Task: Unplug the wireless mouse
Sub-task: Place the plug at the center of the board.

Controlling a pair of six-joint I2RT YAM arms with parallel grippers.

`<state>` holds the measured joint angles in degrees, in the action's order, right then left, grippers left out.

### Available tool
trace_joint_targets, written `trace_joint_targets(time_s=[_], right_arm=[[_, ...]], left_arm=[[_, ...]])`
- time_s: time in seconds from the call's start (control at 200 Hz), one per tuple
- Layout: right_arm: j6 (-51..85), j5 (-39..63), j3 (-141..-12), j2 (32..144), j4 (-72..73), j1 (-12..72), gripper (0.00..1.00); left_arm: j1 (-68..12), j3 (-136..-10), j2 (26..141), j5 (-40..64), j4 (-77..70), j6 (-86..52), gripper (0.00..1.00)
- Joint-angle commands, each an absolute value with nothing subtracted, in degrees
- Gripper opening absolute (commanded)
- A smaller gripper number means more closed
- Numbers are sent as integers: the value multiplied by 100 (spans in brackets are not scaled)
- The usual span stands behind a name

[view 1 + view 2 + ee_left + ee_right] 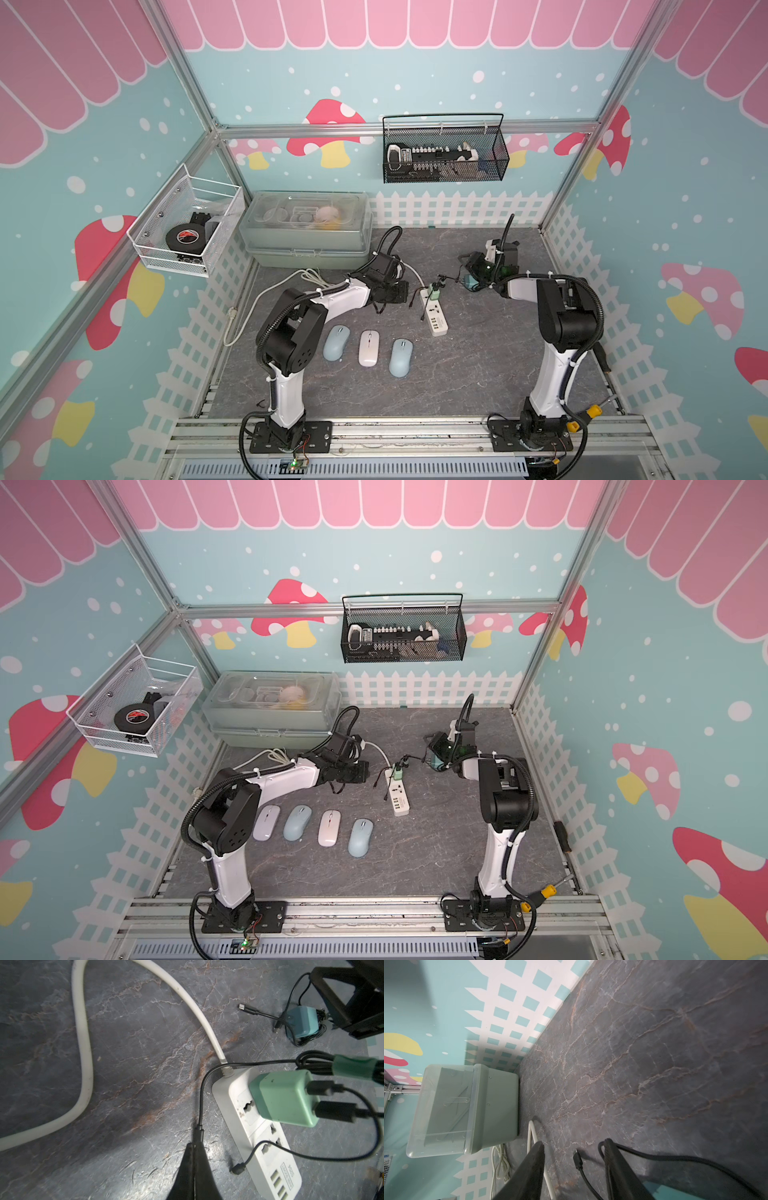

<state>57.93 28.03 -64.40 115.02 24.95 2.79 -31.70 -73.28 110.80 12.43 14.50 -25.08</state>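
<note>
Several wireless mice lie in a row at the front, among them a pale blue one (336,343) and a white one (329,828); no cable reaches any of them. A green charger (284,1097) sits in the white power strip (434,313) with two black cables plugged into it. My left gripper (195,1145) is shut on the plug of one black cable (199,1132), just left of the strip in both top views. My right gripper (573,1142) stands open beside a blue charger (471,281). A loose plug (578,1160) lies on the table between its fingers.
A clear storage box (307,228) stands at the back left, and the strip's thick white cord (83,1064) loops in front of it. A white wire basket (187,226) and a black mesh basket (444,153) hang on the walls. A yellow-handled screwdriver (594,411) lies at the front right.
</note>
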Motion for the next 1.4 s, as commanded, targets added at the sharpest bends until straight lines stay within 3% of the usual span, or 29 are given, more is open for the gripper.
trace_joint_targets(time_s=[0.0, 0.31, 0.801, 1.081, 1.391], right_arm=[[5691, 2918, -6653, 11632, 2394, 330, 48], [5511, 2938, -7294, 12305, 1932, 327, 48], [4928, 3135, -7040, 11394, 2658, 343, 50], [4781, 3009, -6253, 10186, 2557, 438, 50], [3521, 1683, -5291, 8129, 589, 1141, 51]], left_arm=[[-3115, -7277, 11188, 1299, 1385, -2544, 0], [-3111, -7218, 11146, 1277, 1393, -2547, 0], [-3092, -7146, 11062, 1406, 1308, -2602, 0], [-3137, -7064, 10934, 1535, 1152, -2594, 0], [-3205, -7219, 10955, 1577, 1085, -2612, 0]])
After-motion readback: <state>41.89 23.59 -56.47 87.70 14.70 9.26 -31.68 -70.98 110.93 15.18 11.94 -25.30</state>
